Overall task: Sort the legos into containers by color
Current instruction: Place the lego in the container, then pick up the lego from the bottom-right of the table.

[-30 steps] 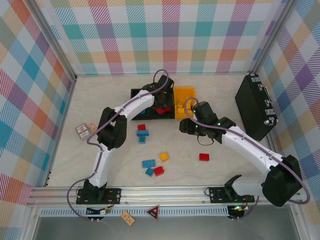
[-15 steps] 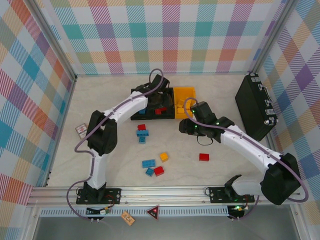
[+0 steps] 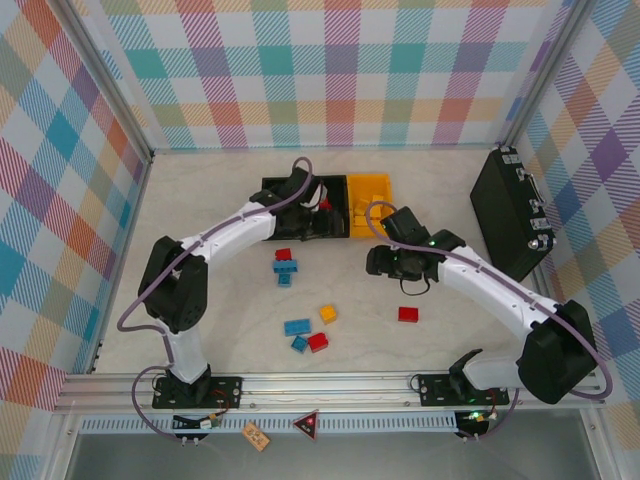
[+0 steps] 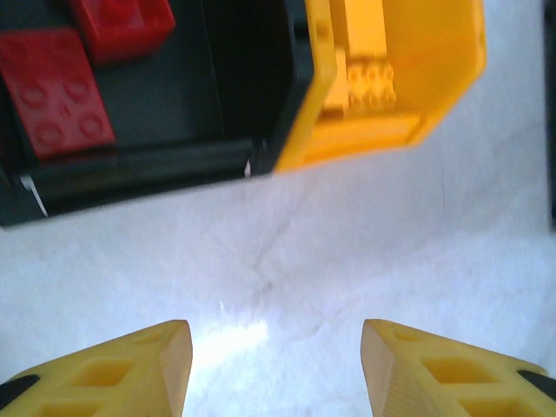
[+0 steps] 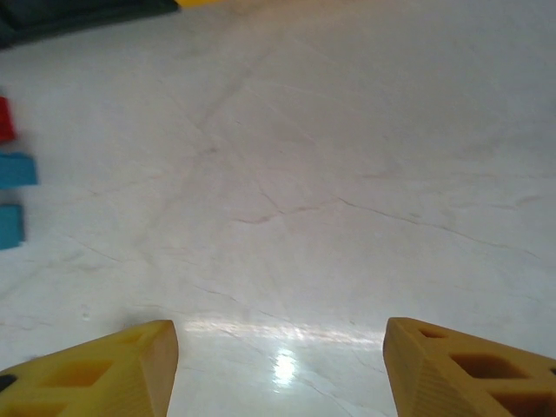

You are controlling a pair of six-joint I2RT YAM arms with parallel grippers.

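Note:
The containers stand at the back of the table: two black bins (image 3: 300, 205) and a yellow-orange bin (image 3: 368, 203). In the left wrist view, red bricks (image 4: 54, 102) lie in the black bin (image 4: 156, 165) and yellow bricks (image 4: 369, 82) in the yellow bin (image 4: 391, 130). My left gripper (image 3: 328, 222) (image 4: 276, 347) hangs open and empty over bare table just before the bins. Right of the loose legos, my right gripper (image 3: 376, 262) (image 5: 278, 347) is open and empty above bare table. Loose legos lie mid-table: red (image 3: 283, 254), blue, blue (image 3: 286, 267), yellow (image 3: 328, 314), blue (image 3: 297, 327), blue, red (image 3: 318, 341), red (image 3: 408, 314).
A large black latched case (image 3: 510, 212) leans at the right wall. Blue bricks (image 5: 16, 169) sit at the left edge of the right wrist view. Plaid walls close off the table on three sides.
Both grippers have opened wider. The left arm's elbow swung out to the left and its gripper drew back from over the bins. The right gripper shifted slightly nearer.

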